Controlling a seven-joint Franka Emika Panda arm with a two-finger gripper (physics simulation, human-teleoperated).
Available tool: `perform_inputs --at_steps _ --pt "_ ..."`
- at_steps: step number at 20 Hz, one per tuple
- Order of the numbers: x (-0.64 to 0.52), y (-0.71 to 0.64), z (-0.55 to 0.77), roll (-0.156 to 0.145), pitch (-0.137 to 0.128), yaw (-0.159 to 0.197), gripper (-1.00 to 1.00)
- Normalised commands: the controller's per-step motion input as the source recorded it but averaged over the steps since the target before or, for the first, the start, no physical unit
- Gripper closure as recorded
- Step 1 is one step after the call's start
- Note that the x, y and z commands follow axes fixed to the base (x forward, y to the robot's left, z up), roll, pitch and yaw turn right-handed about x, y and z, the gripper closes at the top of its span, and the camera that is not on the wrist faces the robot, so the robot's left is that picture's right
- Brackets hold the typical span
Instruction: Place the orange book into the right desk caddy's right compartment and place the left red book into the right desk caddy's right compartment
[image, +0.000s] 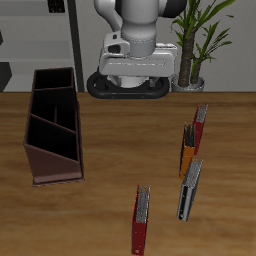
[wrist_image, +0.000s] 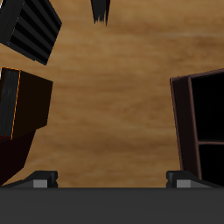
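Although nothing has yet been picked up, the layout is plain: the thin orange hardcover book with a dark spine edge (image: 187, 149) stands upright at about three o'clock on the wooden table (image: 110, 140), touching or just beside a red hardcover book with a pale grey page block (image: 200, 126) that stands farther back. By the robot's own sides this red one looks to be the left red book, while the other red hardcover (image: 141, 221) stands near the front edge at about six o'clock. A dark grey-black book (image: 189, 190) stands between, just in front of the orange one. The long maroon-brown wooden desk caddy with inner dividers (image: 55, 125) sits at nine o'clock, well apart from the books. The two-finger gripper (wrist_image: 111, 178) carries nothing, and its fingers (wrist_image: 39, 179) are spread wide over bare wood in the wrist view. I judge the orange book stiff, light and smooth-sided, likely to tip if nudged. The best hold is probably across its thin width near the top edge, fingers on the two covers, though the red neighbour crowds one end.
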Motion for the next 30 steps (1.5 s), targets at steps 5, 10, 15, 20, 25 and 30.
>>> perform_inputs --at_steps 5,10,15,20,25,30 --pt "-0.02 0.4 0.0 0.011 -0.029 0.005 -1.0" --pt "0.04 0.49 0.04 0.032 -0.057 0.024 -1.0" --pt "0.13 0.32 -0.02 0.007 -0.024 0.035 -1.0" --pt "0.15 0.24 -0.01 -0.009 -0.026 -0.014 -1.0" --pt "0.18 0.31 -0.06 0.027 -0.005 -0.033 -1.0" --pt "0.11 0.15 -0.13 0.023 -0.001 0.024 -1.0"
